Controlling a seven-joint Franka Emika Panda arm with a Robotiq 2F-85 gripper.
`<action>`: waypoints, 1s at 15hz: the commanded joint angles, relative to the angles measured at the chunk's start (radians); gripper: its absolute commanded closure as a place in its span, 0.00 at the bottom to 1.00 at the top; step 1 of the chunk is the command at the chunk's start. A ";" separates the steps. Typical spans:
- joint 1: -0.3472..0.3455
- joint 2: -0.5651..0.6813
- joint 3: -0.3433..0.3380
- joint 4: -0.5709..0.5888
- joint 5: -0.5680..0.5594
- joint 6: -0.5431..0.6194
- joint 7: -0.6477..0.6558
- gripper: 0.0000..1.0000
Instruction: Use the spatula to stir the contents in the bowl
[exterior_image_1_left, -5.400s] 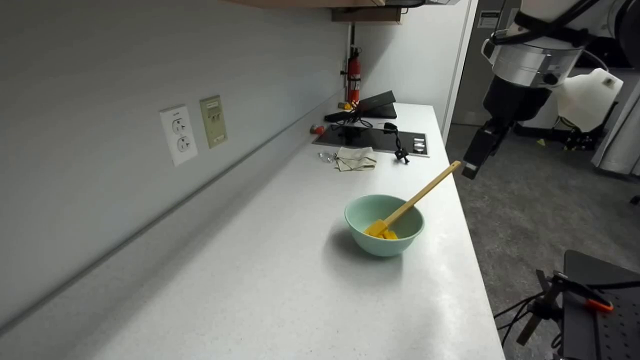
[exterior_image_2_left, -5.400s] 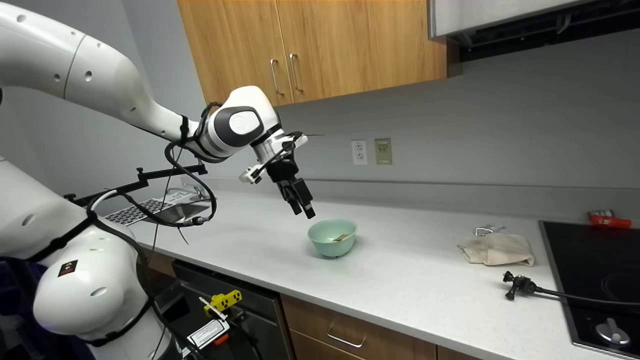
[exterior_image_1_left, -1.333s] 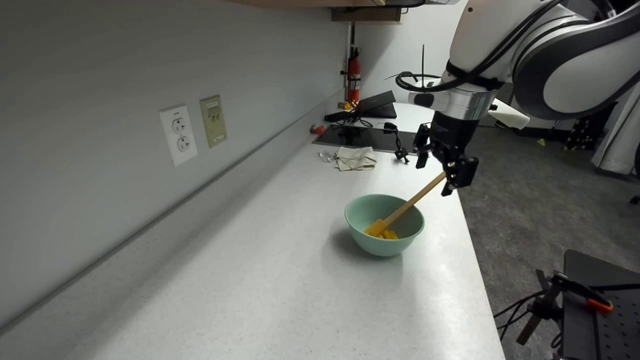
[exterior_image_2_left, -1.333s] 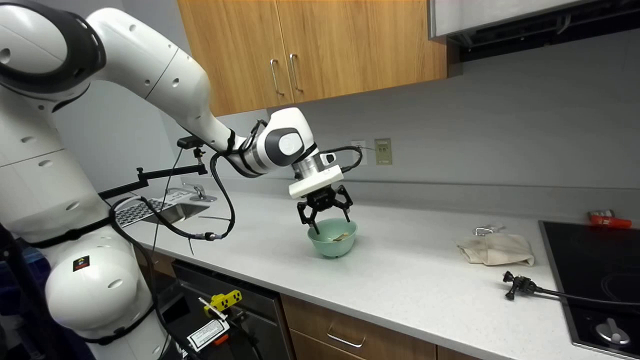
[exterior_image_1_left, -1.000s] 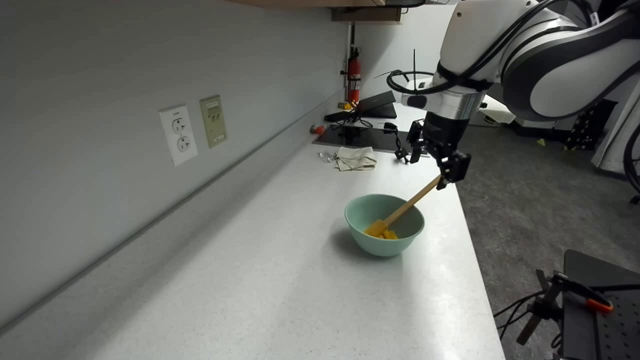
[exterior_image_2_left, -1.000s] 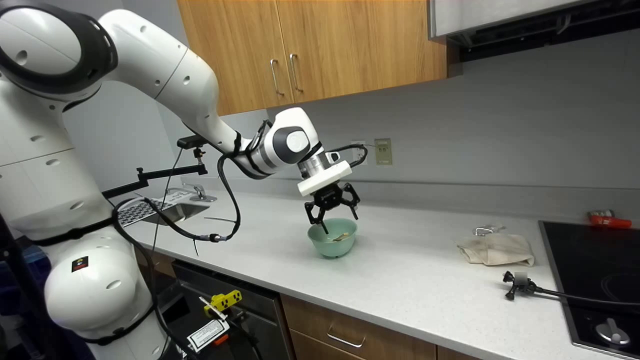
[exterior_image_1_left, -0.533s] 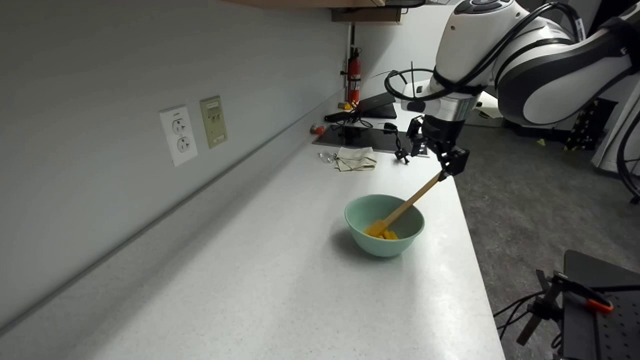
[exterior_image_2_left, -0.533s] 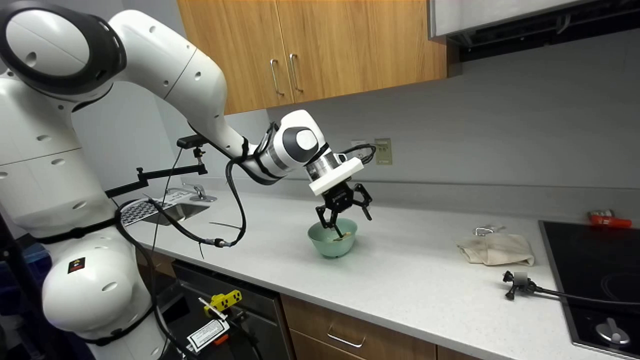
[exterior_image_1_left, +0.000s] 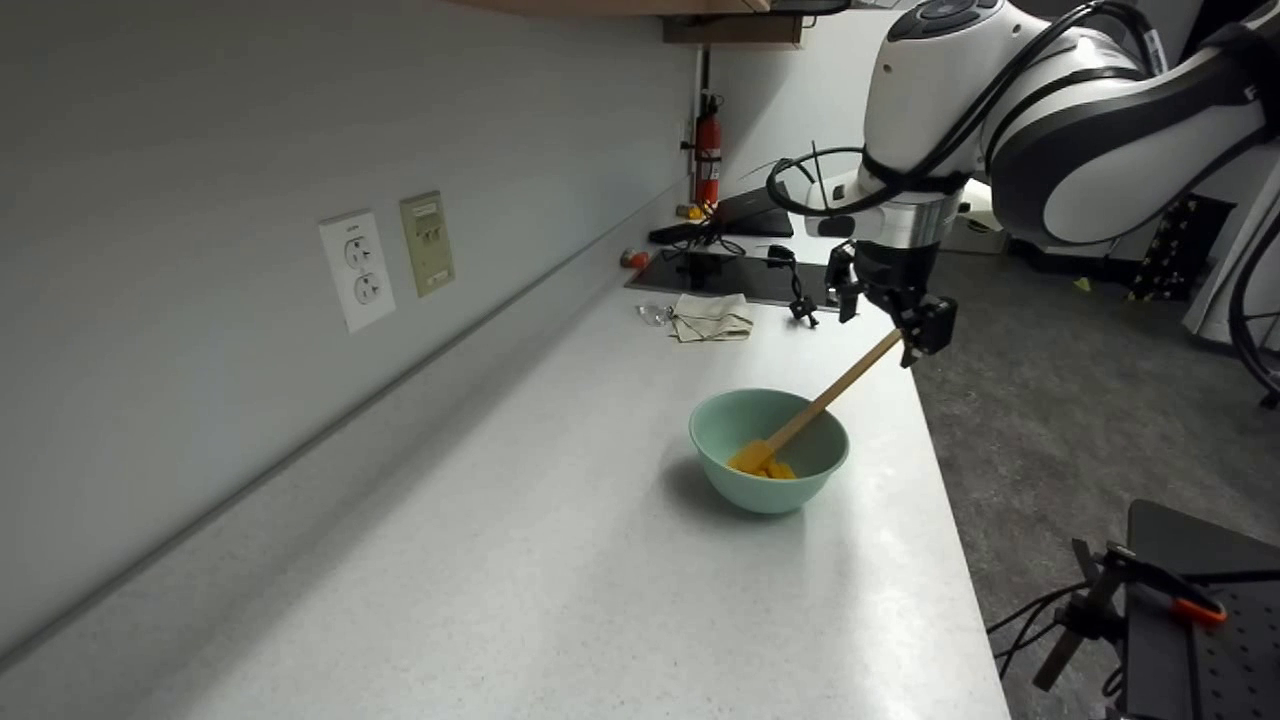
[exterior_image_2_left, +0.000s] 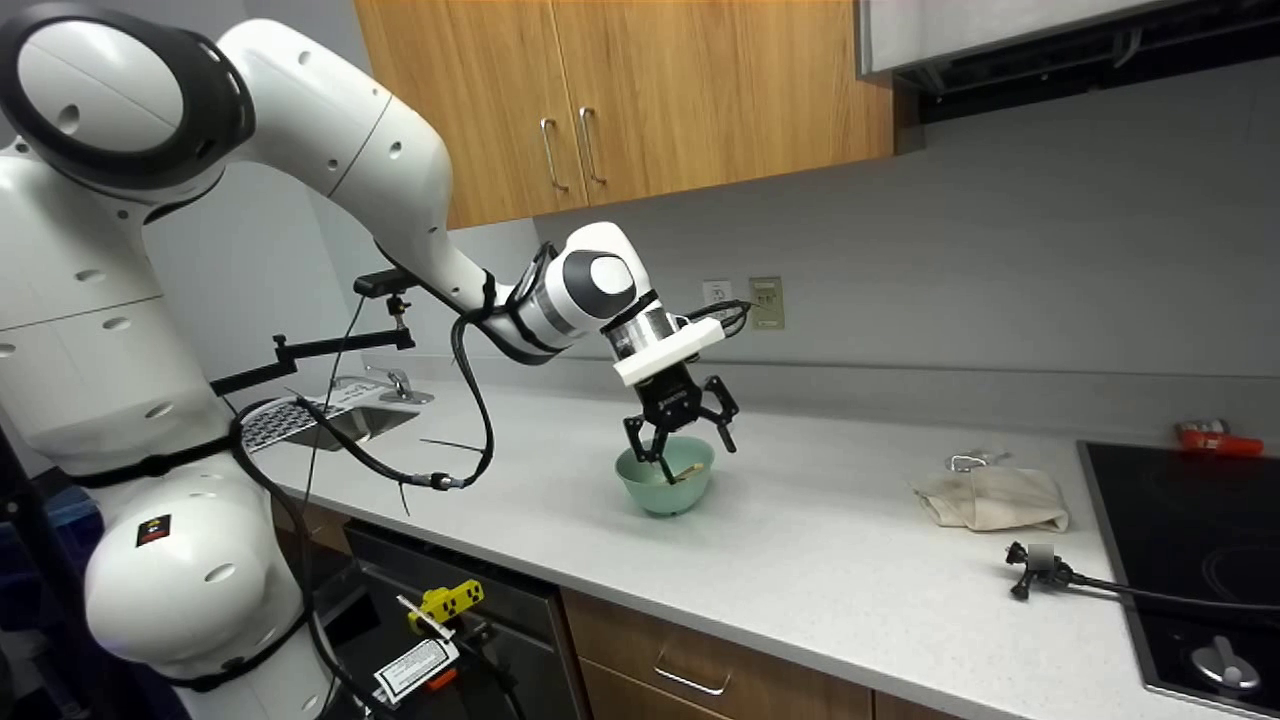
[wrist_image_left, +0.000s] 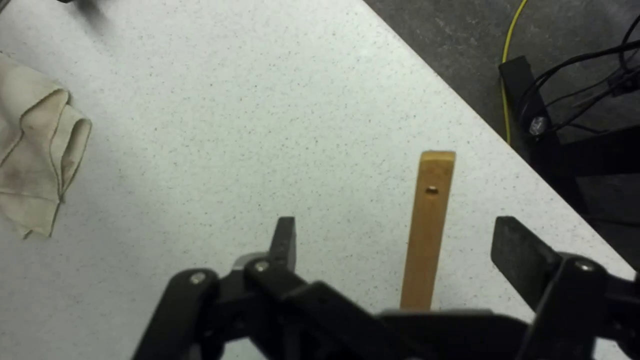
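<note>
The mint-green bowl (exterior_image_1_left: 758, 495) stands upright on the counter and also shows in an exterior view (exterior_image_2_left: 655, 497). The yellow-orange contents (exterior_image_1_left: 780, 470) lie in its bottom. The wooden spatula (exterior_image_1_left: 835, 390) leans on the bowl's rim, its head in the contents and its handle sloping up past the rim. My gripper (exterior_image_1_left: 878, 338) is open at the upper handle end; it also shows open above the bowl (exterior_image_2_left: 701, 466). In the wrist view, the handle (wrist_image_left: 427, 235) appears between the spread fingers (wrist_image_left: 395, 225), nearer the right one, with gaps on both sides. The bowl is out of the wrist view.
A beige cloth (exterior_image_2_left: 995, 498) and a black cabled mount (exterior_image_2_left: 1040, 572) lie beside the black cooktop (exterior_image_2_left: 1200, 530). The cloth shows in the wrist view (wrist_image_left: 35, 145). The counter's front edge (exterior_image_1_left: 945, 510) runs close to the bowl. Wooden cabinets (exterior_image_2_left: 660, 100) hang above.
Since the oldest frames, my gripper has swung in over the counter, turned and come to the handle's end. In the last half second it shifted slightly. Spatula and bowl have not visibly moved.
</note>
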 joint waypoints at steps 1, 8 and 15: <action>0.011 0.010 0.015 0.038 0.024 -0.076 -0.065 0.05; 0.012 0.026 0.025 0.043 -0.012 -0.124 -0.063 0.13; 0.013 0.029 0.029 0.033 -0.029 -0.115 -0.057 0.69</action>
